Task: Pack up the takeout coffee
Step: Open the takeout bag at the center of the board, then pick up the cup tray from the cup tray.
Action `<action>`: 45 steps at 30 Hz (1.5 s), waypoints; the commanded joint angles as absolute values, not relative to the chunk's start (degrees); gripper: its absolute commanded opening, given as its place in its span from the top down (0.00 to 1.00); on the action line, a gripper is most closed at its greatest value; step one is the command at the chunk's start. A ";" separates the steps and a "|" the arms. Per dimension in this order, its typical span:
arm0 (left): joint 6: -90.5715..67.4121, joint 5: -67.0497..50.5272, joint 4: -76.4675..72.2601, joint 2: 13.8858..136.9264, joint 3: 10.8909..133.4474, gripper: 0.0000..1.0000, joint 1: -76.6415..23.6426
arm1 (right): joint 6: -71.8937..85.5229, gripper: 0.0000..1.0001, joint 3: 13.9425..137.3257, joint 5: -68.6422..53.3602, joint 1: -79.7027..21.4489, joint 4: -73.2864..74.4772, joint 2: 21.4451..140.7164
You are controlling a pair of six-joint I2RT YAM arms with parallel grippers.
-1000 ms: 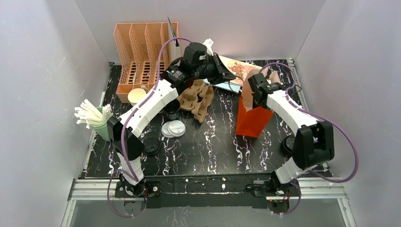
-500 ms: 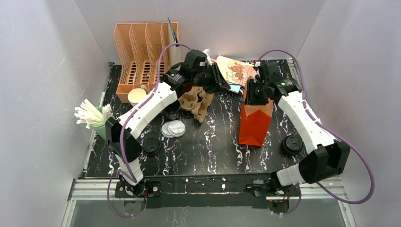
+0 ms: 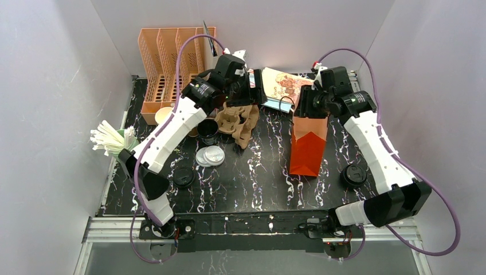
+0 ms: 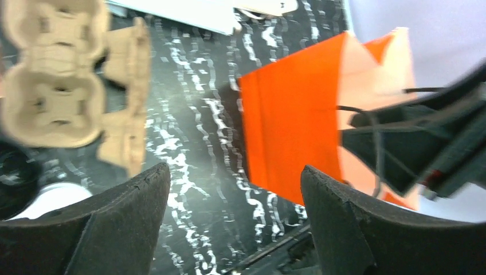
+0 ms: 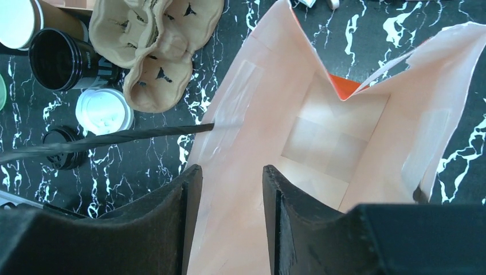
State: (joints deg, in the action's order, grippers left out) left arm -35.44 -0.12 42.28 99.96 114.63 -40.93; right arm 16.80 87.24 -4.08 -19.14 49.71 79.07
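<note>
The takeout coffee cup (image 3: 164, 114), kraft brown and white inside, stands at the back left, half hidden by my left arm; its rim (image 5: 17, 20) shows in the right wrist view's corner. An orange paper bag (image 3: 308, 148) stands upright and open at centre right. My right gripper (image 3: 306, 106) hovers over the bag's mouth (image 5: 332, 132), open (image 5: 229, 172), with only the bag's inner wall below the gap. My left gripper (image 3: 259, 94) is open (image 4: 235, 172) and empty, above the pulp cup carrier (image 3: 238, 121), left of the bag (image 4: 292, 132).
A black cup (image 3: 207, 130) stands beside the carrier, white lids (image 3: 210, 156) in front of it. Black lids lie at left (image 3: 184, 176) and right (image 3: 353, 175). An orange rack (image 3: 172, 63), a green holder of white sticks (image 3: 112, 140) and printed papers (image 3: 283, 86) line the back and left.
The bag stayed upright. Both grippers opened; the right one rose over the bag's mouth, and the left one drew back to the left, away from the bag.
</note>
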 commanded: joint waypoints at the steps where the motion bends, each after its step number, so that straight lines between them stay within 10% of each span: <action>1: -29.16 11.32 49.68 95.25 114.15 0.16 -40.35 | 17.25 0.48 90.30 -1.36 -18.97 50.71 76.30; 37: -17.93 12.96 47.62 117.06 106.44 0.51 -40.33 | 15.60 0.36 96.77 6.22 -18.93 45.91 68.18; 45: -17.37 11.12 49.15 117.99 109.20 0.94 -40.30 | 13.53 0.34 98.98 -2.28 -18.92 45.00 68.87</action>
State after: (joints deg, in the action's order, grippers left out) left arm -18.11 11.51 47.00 118.87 105.01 -40.34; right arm 15.79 95.50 4.89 -19.11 48.66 69.08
